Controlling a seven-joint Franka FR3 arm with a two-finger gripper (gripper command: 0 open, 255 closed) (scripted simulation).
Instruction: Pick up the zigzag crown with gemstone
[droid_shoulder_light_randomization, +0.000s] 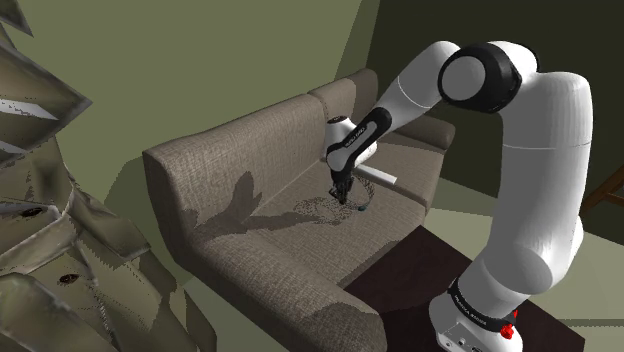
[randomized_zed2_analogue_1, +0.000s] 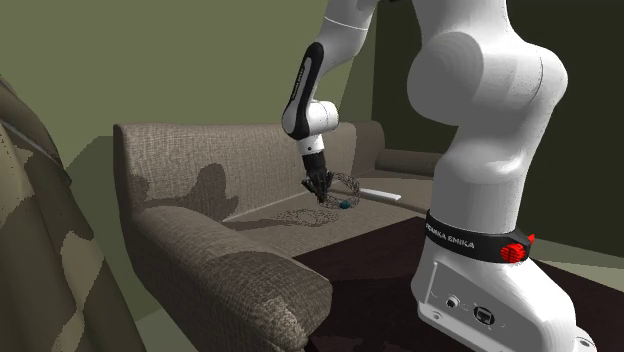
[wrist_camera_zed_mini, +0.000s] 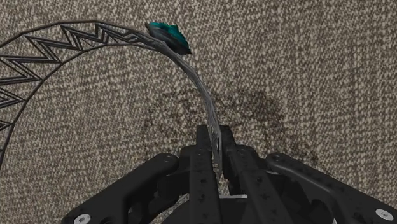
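The crown is a thin dark wire ring with a zigzag band and a teal gemstone. My black gripper is shut on its band, which is pinched edge-on between the fingers. In the shoulder view the gripper points down over the sofa seat, with the crown hanging just beside it. A lacy shadow lies on the cushion under the ring, which sits slightly above the fabric. From the second exterior view, the gripper holds the crown with its gem low.
The brown fabric sofa has a tall backrest and a thick front armrest. A flat white strip lies on the seat beyond the crown. The dark stand top borders the sofa. A large jagged olive shape stands at the shoulder view's left.
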